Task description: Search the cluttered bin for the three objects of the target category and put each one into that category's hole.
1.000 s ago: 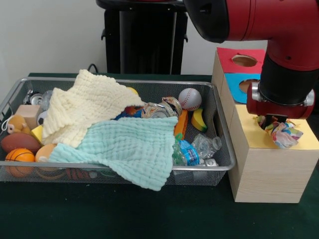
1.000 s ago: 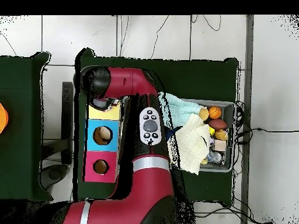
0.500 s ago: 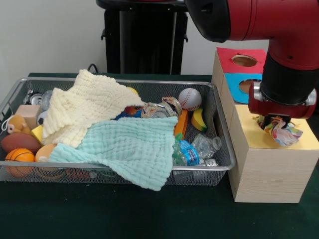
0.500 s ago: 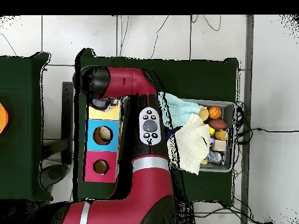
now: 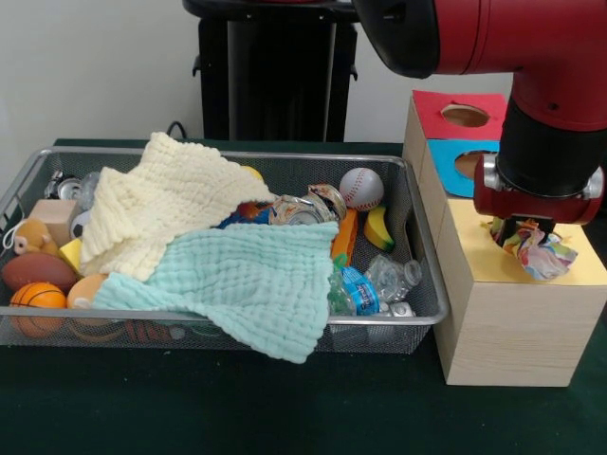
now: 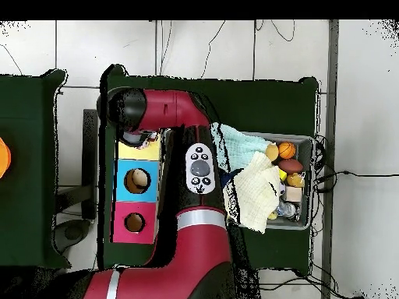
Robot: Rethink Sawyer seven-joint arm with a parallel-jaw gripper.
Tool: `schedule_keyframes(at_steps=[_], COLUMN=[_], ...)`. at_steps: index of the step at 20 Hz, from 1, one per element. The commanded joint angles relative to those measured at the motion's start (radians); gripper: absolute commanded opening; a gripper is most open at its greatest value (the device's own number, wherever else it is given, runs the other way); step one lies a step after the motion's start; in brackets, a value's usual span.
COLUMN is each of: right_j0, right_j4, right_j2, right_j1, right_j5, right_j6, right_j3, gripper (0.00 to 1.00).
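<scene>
**Dotted cloth held over the yellow box**

Gripper (image 5: 522,230) at the end of the red and black arm (image 5: 541,57) hangs just above the yellow paper top of the nearest wooden box (image 5: 512,322), at the right of the front view. It is closed on a crumpled dotted fabric piece (image 5: 537,251), white with red, blue and green spots, which bunches out below and to the right of the fingers and rests on or just above the yellow face. The hole in that face is hidden behind the cloth and the gripper (its edge cannot be made out). Behind this box sit a blue-faced box (image 5: 460,156) and a red-faced box (image 5: 462,114), each showing a round hole.

To the left, the wire mesh bin (image 5: 417,275) stands on the dark green table (image 5: 237,408). A cream waffle cloth (image 5: 161,204) lies across the back left of the bin, and a mint-green waffle cloth (image 5: 251,280) lies in front of it, its corner draped over the near rim. Around them are a baseball (image 5: 361,188), a small basketball (image 5: 36,299), a brown football (image 5: 38,270) and a crushed clear plastic bottle (image 5: 379,282) with a blue label.

From overhead, the arm covers most of the yellow box, so only a bit of the cloth can be seen there.
</scene>
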Motion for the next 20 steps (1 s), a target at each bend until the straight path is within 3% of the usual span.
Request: schedule_keyframes(at_steps=[1, 13, 20], right_j0=[-0.063, -0.065, -0.07], right_j4=[-0.014, -0.008, -0.007], right_j2=[0.016, 0.015, 0.023], right_j1=[-0.075, -0.132, -0.171], right_j5=[-0.016, 0.09, 0.116], right_j6=[0.033, 0.025, 0.023], right_j3=[0.024, -0.006, 0.014], gripper=[1.0, 1.0, 1.0])
